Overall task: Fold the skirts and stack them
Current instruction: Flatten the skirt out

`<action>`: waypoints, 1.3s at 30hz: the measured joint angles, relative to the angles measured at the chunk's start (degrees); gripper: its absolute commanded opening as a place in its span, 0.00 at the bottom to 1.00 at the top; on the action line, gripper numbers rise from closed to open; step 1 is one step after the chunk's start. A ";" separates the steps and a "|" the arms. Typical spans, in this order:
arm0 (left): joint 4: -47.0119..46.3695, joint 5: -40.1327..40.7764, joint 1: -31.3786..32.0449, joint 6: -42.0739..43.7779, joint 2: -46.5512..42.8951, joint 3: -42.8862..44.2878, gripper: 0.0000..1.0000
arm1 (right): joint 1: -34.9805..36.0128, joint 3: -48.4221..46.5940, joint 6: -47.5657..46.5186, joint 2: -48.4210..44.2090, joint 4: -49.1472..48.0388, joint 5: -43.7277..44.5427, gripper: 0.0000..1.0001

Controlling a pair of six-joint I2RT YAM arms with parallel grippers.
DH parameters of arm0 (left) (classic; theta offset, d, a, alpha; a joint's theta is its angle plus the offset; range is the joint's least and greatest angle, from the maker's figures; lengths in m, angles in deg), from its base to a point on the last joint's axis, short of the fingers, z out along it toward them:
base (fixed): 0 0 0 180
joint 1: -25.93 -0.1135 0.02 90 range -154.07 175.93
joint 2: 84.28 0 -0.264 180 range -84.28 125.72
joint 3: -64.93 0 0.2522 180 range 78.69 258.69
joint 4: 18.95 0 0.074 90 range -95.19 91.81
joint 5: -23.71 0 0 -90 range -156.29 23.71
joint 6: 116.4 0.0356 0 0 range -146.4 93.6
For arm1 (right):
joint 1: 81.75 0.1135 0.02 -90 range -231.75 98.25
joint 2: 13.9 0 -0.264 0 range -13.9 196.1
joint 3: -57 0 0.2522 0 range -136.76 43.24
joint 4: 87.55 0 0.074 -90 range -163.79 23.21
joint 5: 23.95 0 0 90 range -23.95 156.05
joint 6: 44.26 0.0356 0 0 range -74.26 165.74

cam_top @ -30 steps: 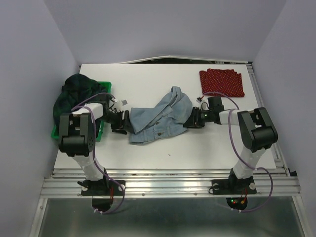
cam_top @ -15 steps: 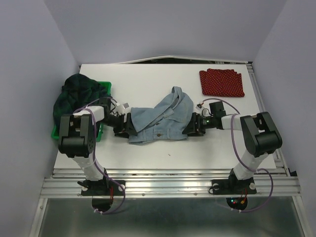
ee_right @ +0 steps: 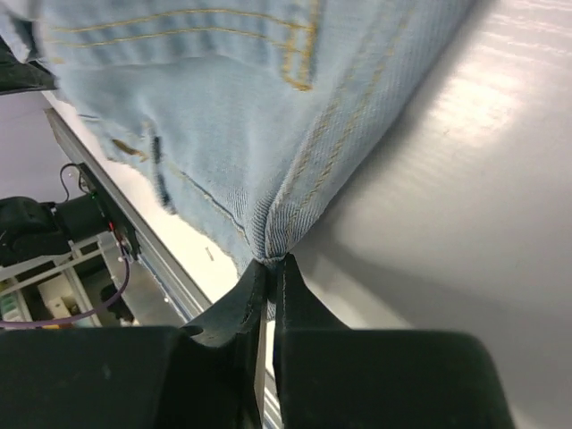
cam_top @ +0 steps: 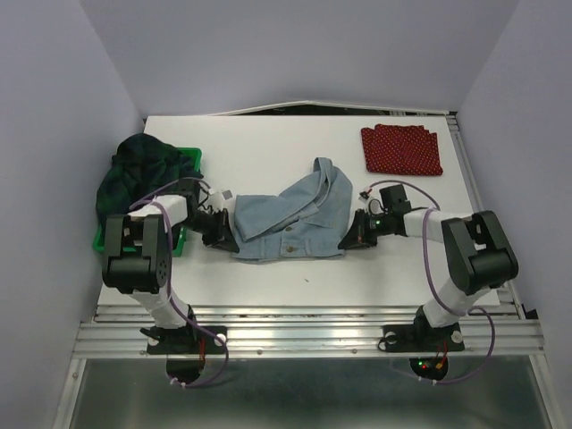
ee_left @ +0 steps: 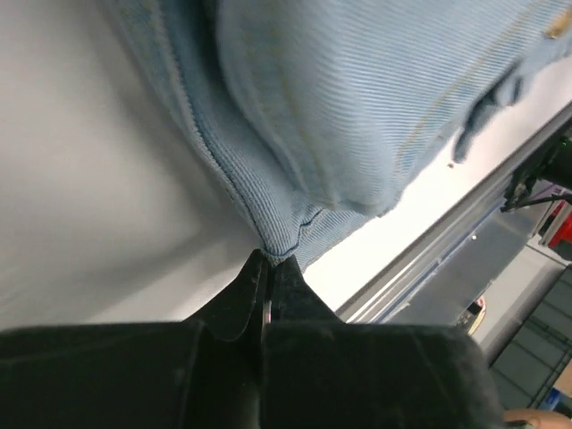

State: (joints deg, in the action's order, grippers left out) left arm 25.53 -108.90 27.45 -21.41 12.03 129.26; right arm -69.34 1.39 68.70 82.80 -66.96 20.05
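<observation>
Evenly matched, the left hand [cam_top: 222, 234] and right hand [cam_top: 350, 236] pinch shut on the denim garment [cam_top: 290, 219] at its 8 and 4 o'clock corners, mid table [cam_top: 268, 147], seemingly to lift the near hem for folding.

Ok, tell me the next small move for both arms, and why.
Probably raise both corners together, a little, keeping them apart. The left end effector and the right end effector are each shut on a near corner of the denim garment, which lies rumpled, its far part bunched; lifting should let it hang straight for folding.
</observation>
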 measured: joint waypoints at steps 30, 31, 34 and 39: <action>-32.81 -25.42 -5.86 -49.05 -19.89 13.00 0.00 | -9.81 -31.61 15.06 -20.92 8.15 3.39 0.01; -33.53 -25.46 -5.88 -50.66 -19.28 12.76 0.00 | -9.81 -31.74 15.26 -20.06 8.13 3.74 0.01; -37.13 -25.22 -5.84 -55.36 -14.97 12.41 0.00 | -9.81 -33.57 15.91 -15.26 7.74 4.39 0.01; -38.34 -24.26 -5.07 -57.88 1.16 27.17 0.00 | -9.79 -44.61 17.40 -0.68 5.95 5.55 0.01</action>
State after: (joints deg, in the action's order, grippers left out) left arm -12.81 -133.16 22.38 -79.28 13.19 156.43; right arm -79.14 -43.22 86.10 82.12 -61.01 25.60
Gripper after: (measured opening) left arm 0.041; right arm 0.047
